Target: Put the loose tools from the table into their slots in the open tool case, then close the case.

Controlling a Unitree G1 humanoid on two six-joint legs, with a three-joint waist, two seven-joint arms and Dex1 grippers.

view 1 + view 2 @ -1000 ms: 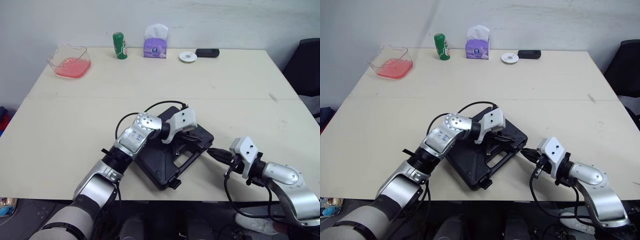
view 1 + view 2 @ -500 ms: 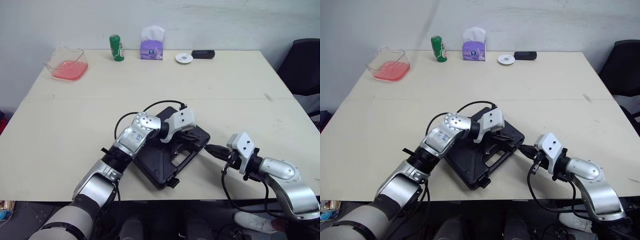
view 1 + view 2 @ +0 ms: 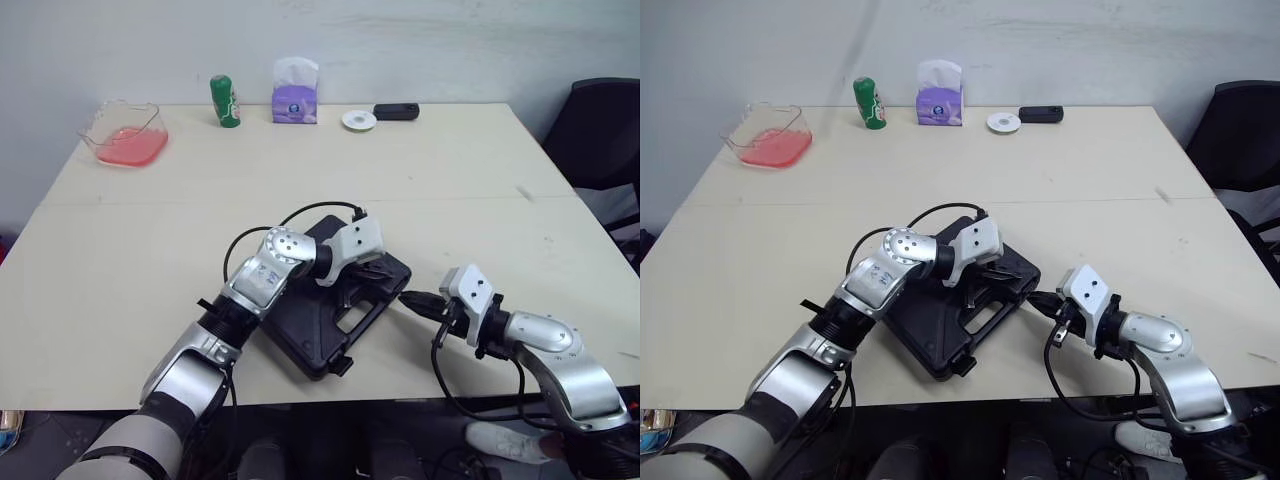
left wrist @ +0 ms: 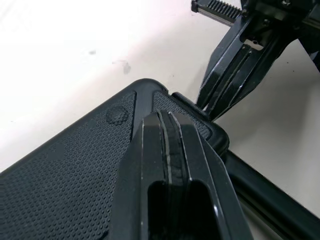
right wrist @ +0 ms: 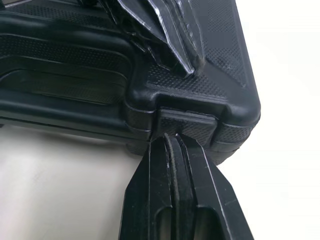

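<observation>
Shut black pebbled-plastic tool case (image 3: 940, 335), contents hidden. It lies under left gripper (image 4: 165, 120), jaws clenched empty on lid. Right gripper (image 5: 172, 140) clenched, tips at corner latch (image 5: 187, 125). Well beyond both: clear plastic tub (image 3: 122, 135) holding pink stuff, green can (image 3: 222, 100).

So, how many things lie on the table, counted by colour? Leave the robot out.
Black: 2 (closed black plastic tool case, small black oblong device)
Green: 1 (green can)
Purple: 1 (purple tissue box)
White: 1 (white round disc)
Clear: 1 (clear plastic tub with pink contents)
Total: 6
</observation>
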